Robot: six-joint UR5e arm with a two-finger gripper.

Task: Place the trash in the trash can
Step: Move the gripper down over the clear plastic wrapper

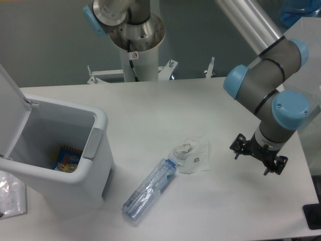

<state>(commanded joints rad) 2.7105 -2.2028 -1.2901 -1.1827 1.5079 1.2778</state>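
Note:
The crushed clear bluish bottle point(149, 190) lies on the white table, slanting from lower left to upper right. The crumpled clear wrapper with white print point(190, 154) lies at the bottle's cap end and touches it. The white trash can point(98, 150) stands at the left with its flip lid point(9, 108) up; a colourful packet point(66, 157) lies inside. My gripper point(259, 154) hangs at the right, to the right of the wrapper and apart from it. It shows only as a small black part under the wrist, with nothing held. Its jaws are wide open.
The arm's base column point(136, 47) stands at the back centre behind the table. A clear plastic bag point(11, 198) lies at the front left beside the can. A dark object point(313, 216) sits at the table's right front corner.

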